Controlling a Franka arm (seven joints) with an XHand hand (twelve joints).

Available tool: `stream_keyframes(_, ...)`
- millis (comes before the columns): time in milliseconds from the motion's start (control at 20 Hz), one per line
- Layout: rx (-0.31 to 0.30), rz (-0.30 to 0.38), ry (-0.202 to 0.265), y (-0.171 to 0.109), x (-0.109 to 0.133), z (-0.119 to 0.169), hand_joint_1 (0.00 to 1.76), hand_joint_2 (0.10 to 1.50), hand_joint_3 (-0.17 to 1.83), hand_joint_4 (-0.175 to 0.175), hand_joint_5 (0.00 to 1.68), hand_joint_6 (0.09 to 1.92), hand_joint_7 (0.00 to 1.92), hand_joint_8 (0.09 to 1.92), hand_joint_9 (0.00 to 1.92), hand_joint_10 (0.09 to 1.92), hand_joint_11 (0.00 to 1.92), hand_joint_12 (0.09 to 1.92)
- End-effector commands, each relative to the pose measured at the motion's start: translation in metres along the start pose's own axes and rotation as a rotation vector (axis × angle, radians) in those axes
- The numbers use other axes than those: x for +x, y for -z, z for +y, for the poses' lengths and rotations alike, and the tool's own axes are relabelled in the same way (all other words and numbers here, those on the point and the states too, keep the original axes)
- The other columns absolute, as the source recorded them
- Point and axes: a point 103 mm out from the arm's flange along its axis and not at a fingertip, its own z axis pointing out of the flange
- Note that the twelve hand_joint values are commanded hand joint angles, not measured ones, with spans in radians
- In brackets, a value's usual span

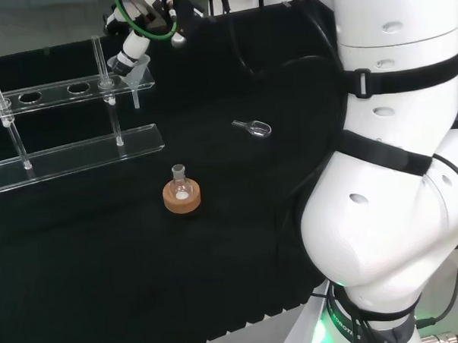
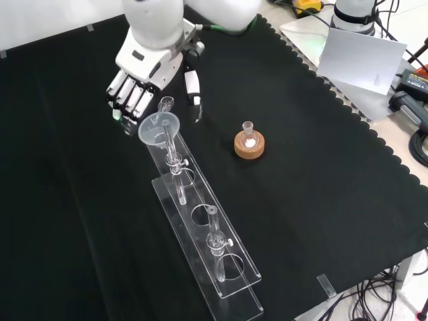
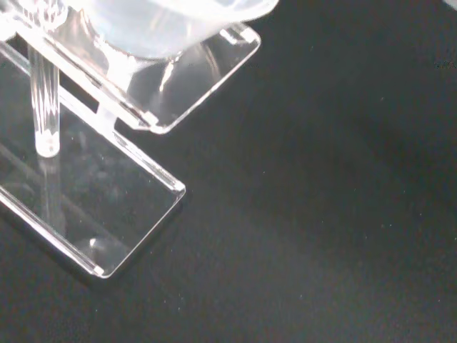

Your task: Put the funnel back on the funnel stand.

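Front view: funnel sits in funnel stand, beside robot hand.

Bare cloth right of funnel stand in front view, small flask midway

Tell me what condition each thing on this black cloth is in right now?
Funnel: upright, its stem down through the end hole of the stand.
Funnel stand: clear plastic, upright on the cloth, its other holes unfilled.
Hand: just beside the funnel, fingers straight, holding nothing.
Small flask: upright on a cork ring.
Small clear scoop: lying on the cloth.
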Motion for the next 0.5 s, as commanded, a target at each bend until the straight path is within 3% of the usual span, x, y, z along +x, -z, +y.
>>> stream_keyframes(50,-0.062,0.045,-0.027,0.016,-0.009,-0.017,0.24,0.74,-0.01,-0.016,0.19,0.09,0.35,0.53,0.16,0.82,0.0,1.35)
stream_keyframes(300,-0.128,0.094,-0.062,0.032,-0.021,-0.045,0.24,0.74,-0.01,-0.019,0.17,0.09,0.34,0.54,0.15,0.83,0.0,1.35)
stream_keyframes(500,-0.149,0.115,-0.082,0.035,-0.023,-0.068,0.24,0.74,0.0,-0.021,0.16,0.09,0.33,0.54,0.15,0.83,0.0,1.35)
